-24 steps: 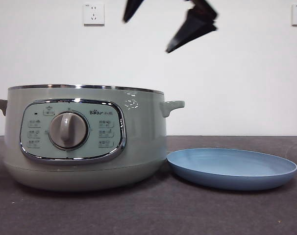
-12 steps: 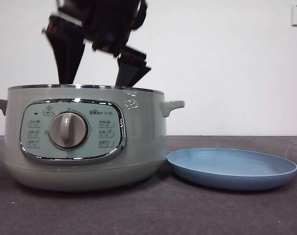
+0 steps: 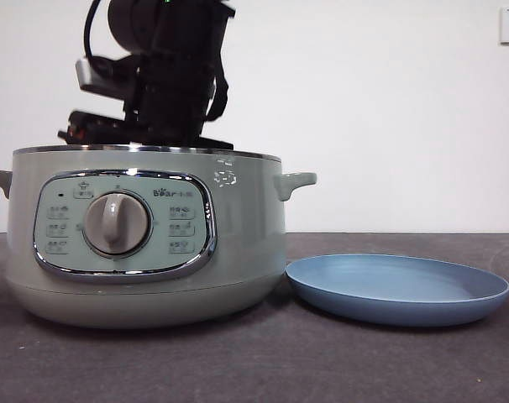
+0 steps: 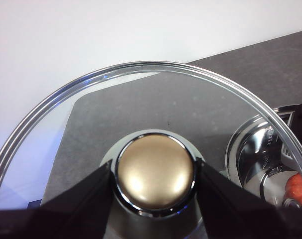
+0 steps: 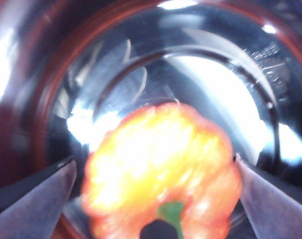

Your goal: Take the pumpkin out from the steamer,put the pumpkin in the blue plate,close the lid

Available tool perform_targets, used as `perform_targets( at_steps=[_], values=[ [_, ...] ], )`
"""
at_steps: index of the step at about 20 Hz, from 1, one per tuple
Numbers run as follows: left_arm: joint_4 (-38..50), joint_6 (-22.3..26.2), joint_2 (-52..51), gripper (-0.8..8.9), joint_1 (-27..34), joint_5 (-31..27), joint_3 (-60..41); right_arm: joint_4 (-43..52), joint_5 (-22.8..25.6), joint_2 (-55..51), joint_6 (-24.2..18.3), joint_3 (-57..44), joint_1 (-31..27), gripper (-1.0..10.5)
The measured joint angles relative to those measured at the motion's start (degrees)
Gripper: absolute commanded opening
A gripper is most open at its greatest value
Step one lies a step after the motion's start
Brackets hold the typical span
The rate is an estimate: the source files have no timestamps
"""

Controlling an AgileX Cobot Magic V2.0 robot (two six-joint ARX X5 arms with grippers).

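1. Steamer (image 3: pixel 145 239): stood on the dark worktop (image 3: pixel 263 361) with its dial panel facing the front view and its mouth uncovered, which left the pot free for an arm to reach in from above.
2. Pumpkin (image 5: pixel 161 172): lay inside the steamer on the shiny metal insert, stem toward the right wrist camera; blurred and overexposed, so its ribs could not be made out. From the front it was hidden by the pot wall.
3. Right gripper (image 5: pixel 158 194): lowered into the pot, fingers spread wide on either side of the pumpkin without clearly touching it. Judged as lined up for a grasp that was not yet made.
4. Lid (image 4: pixel 141 99): held clear of the pot by its knob (image 4: pixel 155 172), apparently so the opening stayed free.
5. Left gripper (image 4: pixel 155 189): fingers pressed against both sides of the knob, holding the lid; the steamer's rim showed near the frame edge.
6. Blue plate (image 3: pixel 397 290): lay flat on the worktop just beside the steamer, bare, a short carry for the pumpkin.
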Motion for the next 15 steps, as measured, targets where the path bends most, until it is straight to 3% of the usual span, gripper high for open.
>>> perform_targets(
  at_steps=[1,3,4,10,15],
  values=[
    [-0.42,-0.02,-0.02,-0.08,0.0,-0.02,0.0,0.13,0.0,-0.02,0.0,0.0,0.07,4.8],
    [-1.38,-0.02,0.0,-0.08,0.0,0.02,0.0,0.13,0.31,-0.02,0.11,0.0,0.11,0.6],
    [-1.29,-0.02,0.0,-0.08,0.0,0.0,0.0,0.17,0.26,-0.02,0.11,0.0,0.11,-0.1],
    [-1.22,-0.02,0.0,-0.08,0.0,0.0,0.0,-0.46,0.28,-2.01,0.11,0.0,0.11,-0.1],
    [1.77,-0.02,0.0,-0.08,0.0,0.13,0.0,-8.11,0.26,-15.87,0.11,0.0,-3.41,-0.1]
  ],
)
